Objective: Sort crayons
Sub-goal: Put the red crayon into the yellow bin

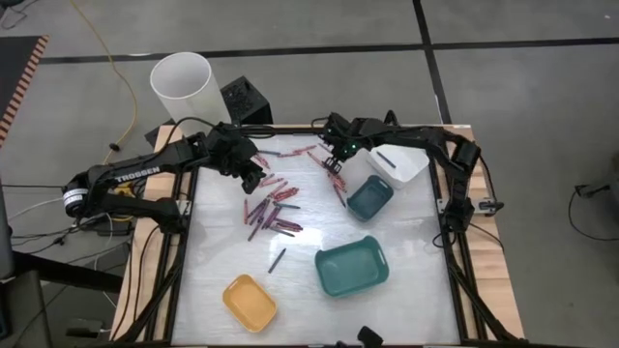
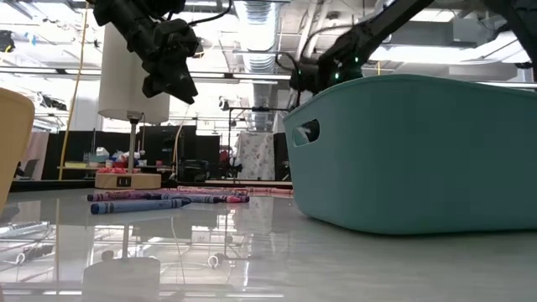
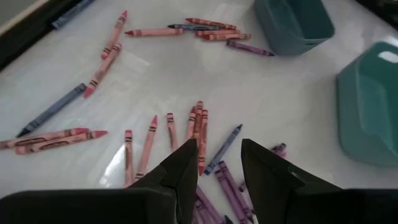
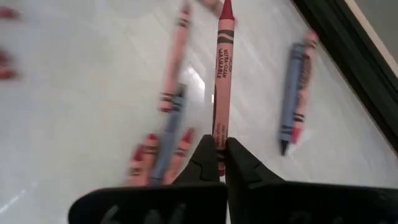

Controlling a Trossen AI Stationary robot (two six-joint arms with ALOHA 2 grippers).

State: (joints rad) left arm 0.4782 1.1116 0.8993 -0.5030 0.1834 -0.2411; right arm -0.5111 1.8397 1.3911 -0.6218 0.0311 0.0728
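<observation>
- Step in hand: a pick. The right pincer [image 4: 217,155] is clamped on the tail of a red crayon [image 4: 222,74], which sticks out ahead of the fingers over the counter [image 4: 74,124].
- In the high view the right pincer [image 1: 336,162] sits at the far side of the counter, near the small teal tray [image 1: 369,197] and white tray [image 1: 398,162].
- The left pincer [image 3: 214,171] hangs with fingers apart and nothing between them, over the main crayon pile [image 1: 271,208].
- Next move, as I judge it: carry the red crayon over whichever tray takes reds and release it cleanly inside the rim.
- Only the right wrist view shows the grip itself. The high view shows the yellow tray [image 1: 250,302] and large teal tray [image 1: 351,268] laid out on the near side.
- The low view mostly shows the large teal tray's wall [image 2: 419,151]; it hides the right pincer's hold.
</observation>
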